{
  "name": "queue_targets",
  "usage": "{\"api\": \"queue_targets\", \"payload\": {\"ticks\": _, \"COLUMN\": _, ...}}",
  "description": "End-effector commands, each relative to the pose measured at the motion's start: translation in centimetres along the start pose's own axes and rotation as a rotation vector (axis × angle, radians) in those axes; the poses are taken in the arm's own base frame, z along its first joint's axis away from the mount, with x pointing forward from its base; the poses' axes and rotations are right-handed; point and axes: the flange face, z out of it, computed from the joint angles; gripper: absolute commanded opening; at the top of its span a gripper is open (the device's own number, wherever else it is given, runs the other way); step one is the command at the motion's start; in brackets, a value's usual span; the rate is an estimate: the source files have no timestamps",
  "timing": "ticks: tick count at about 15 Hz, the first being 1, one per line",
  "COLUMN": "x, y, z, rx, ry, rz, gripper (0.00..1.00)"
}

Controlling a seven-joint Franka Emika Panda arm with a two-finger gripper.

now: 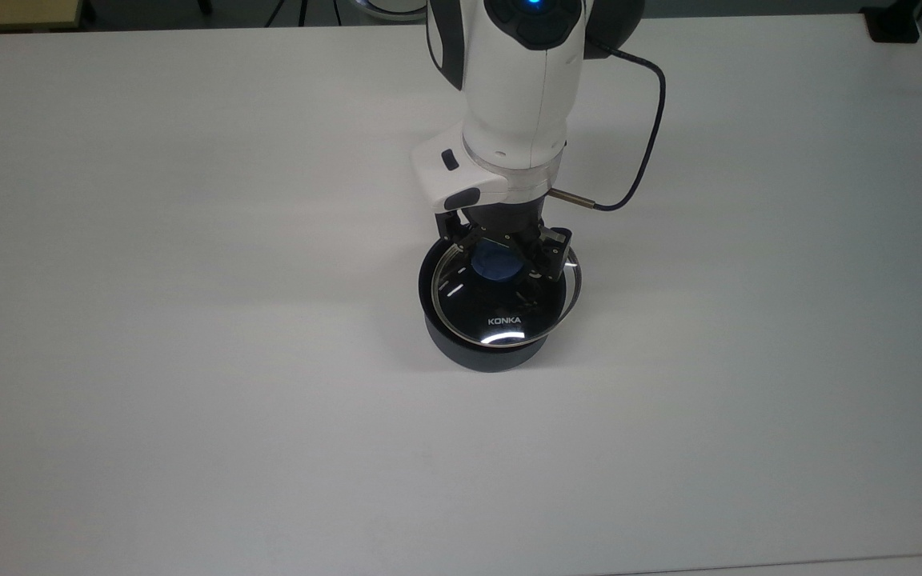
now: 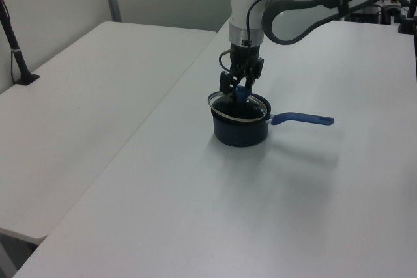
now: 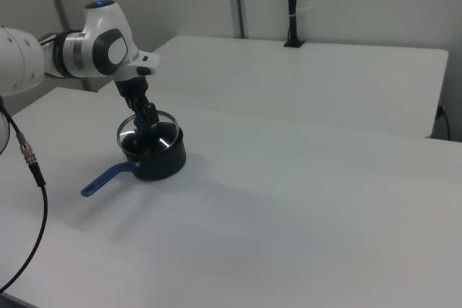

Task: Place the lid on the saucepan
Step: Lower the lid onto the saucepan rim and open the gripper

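Blue plastic sits between the two black fingers: the gripper (image 1: 507, 254) is clamped on the round knob (image 1: 495, 264) at the centre of the lid (image 1: 504, 308), one finger on each side of it. The gripper points straight down from the white wrist of the arm (image 1: 521, 88), which carries a blue indicator light on its upper housing. In the left view the gripper (image 2: 236, 86) stands directly above the pan, and in the right view the gripper (image 3: 146, 122) does the same. The lid is a clear glass disc with a thin steel rim and white "KONKA" lettering, and it lies over the mouth of the saucepan (image 1: 483, 353). In the top view the lid is offset slightly toward the top view's right, so its steel rim overhangs the pan wall on that side, while a crescent of the dark pan rim shows on the top view's left. In the left view the lid (image 2: 229, 112) appears tilted; whether it rests on the pan rim cannot be determined. The saucepan (image 2: 241, 132) is dark, deep and round, and its long blue handle (image 2: 302, 120) points toward the left view's right. A black cable (image 1: 647, 128) loops from the wrist over the white table (image 1: 189, 360). A second white table (image 2: 85, 96) stands beside it.
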Motion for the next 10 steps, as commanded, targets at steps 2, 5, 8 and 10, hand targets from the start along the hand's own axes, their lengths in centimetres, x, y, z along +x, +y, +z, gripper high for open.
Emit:
{"api": "queue_targets", "payload": {"ticks": 2, "x": -0.5, "y": -0.9, "z": -0.1, "rx": -0.044, "ry": 0.031, "rz": -0.020, "gripper": 0.57}}
{"api": "queue_targets", "payload": {"ticks": 5, "x": -0.8, "y": -1.0, "z": 0.7, "rx": -0.052, "ry": 0.020, "rz": -0.019, "gripper": 0.97}}
{"api": "queue_targets", "payload": {"ticks": 8, "x": -0.8, "y": -1.1, "z": 0.1, "rx": -0.049, "ry": 0.023, "rz": 0.001, "gripper": 1.00}}
{"api": "queue_targets", "payload": {"ticks": 10, "x": -0.8, "y": -0.7, "z": -2.1, "rx": -0.040, "ry": 0.033, "rz": 0.014, "gripper": 1.00}}
